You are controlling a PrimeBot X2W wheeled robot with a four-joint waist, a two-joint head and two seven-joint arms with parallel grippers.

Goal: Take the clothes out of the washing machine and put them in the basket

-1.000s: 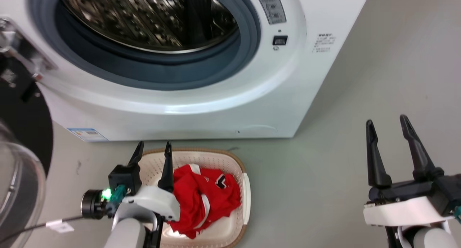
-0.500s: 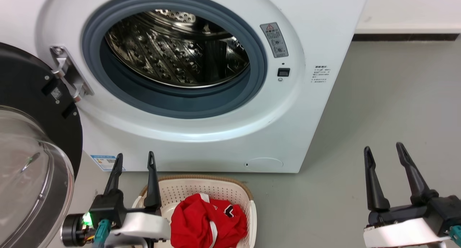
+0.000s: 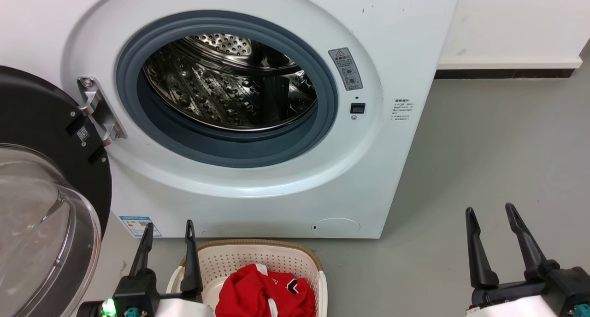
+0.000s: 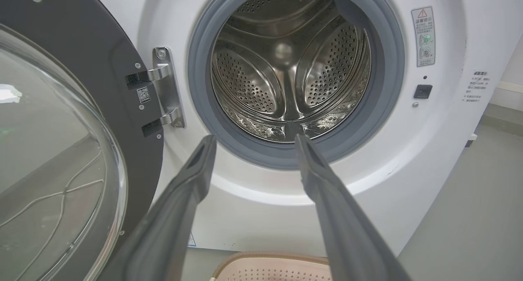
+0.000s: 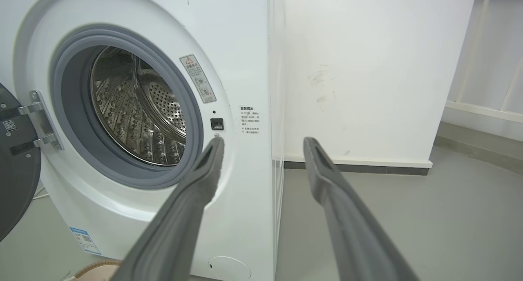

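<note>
– Grey floor, near edge: what is cut off?
– Clothes and basket, partly; clothes lie inside basket, before washing machine. Left gripper, right gripper: fingers spread apart.

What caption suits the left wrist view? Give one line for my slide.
Left jaws open before the washing machine, drum bare, door swung aside, basket rim below.

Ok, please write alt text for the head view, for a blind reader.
A white washing machine stands with its door open at the left and its steel drum empty. Red clothes lie in the basket before it; the left gripper and right gripper are open.
</note>
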